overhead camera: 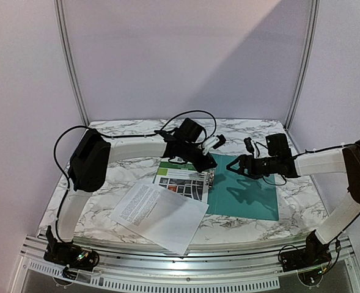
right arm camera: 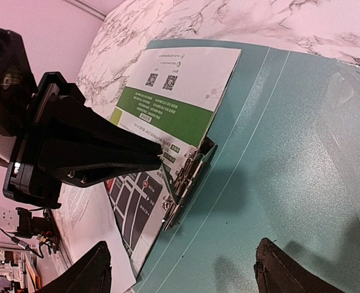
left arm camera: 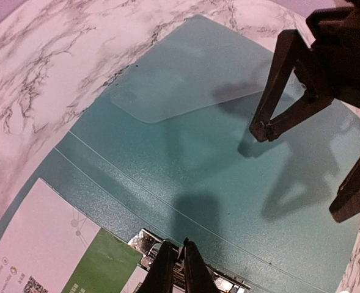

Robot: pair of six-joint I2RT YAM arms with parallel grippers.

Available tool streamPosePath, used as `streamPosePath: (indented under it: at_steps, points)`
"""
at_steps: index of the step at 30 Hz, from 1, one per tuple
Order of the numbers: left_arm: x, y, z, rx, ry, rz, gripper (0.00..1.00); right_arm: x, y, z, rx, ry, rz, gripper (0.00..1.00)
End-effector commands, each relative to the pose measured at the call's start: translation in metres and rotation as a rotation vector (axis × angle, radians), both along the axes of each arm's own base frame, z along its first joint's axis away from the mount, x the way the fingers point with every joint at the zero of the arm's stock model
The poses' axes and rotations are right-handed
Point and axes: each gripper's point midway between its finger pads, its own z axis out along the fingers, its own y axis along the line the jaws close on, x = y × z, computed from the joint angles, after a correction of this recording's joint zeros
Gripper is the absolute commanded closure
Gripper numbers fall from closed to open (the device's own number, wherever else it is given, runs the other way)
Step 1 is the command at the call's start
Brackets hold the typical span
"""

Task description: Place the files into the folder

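Observation:
The teal folder point(overhead camera: 253, 195) lies open on the marble table; it also shows in the left wrist view point(left arm camera: 186, 134) and the right wrist view point(right arm camera: 277, 152). The green-header map sheet point(overhead camera: 181, 180) point(right arm camera: 173, 91) lies on its left half, one edge at the metal clip point(overhead camera: 208, 178) point(right arm camera: 186, 171). The white text sheet point(overhead camera: 158, 213) lies on the table, front left, overlapping the folder's corner. My left gripper point(overhead camera: 207, 167) point(left arm camera: 175, 251) is shut on the clip's raised lever. My right gripper point(overhead camera: 241, 163) point(right arm camera: 186, 281) is open and empty, hovering over the folder's right half.
A clear plastic pocket point(left arm camera: 180, 79) sits on the folder's inner right cover. The table point(overhead camera: 132, 127) ends at booth walls behind and at both sides. An aluminium rail point(overhead camera: 186, 268) runs along the front edge. A black cable point(overhead camera: 76, 131) loops over the left arm.

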Motion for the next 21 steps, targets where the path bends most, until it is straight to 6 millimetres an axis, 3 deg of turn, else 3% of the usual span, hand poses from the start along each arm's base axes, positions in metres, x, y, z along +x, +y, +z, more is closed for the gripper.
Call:
streamPosePath:
  at_steps: [1, 9, 21]
  points:
    - [0.003, 0.001, -0.010, 0.011, 0.012, 0.002, 0.94, -0.005, 0.002, -0.011, -0.004, 0.023, 0.012, 0.19]
    - [0.007, 0.005, -0.018, 0.037, -0.002, 0.027, 0.95, -0.006, 0.002, -0.017, -0.005, 0.036, 0.012, 0.19]
    - [0.013, 0.011, -0.046, 0.072, 0.014, 0.042, 0.95, -0.010, -0.003, -0.036, -0.046, 0.063, 0.003, 0.20]
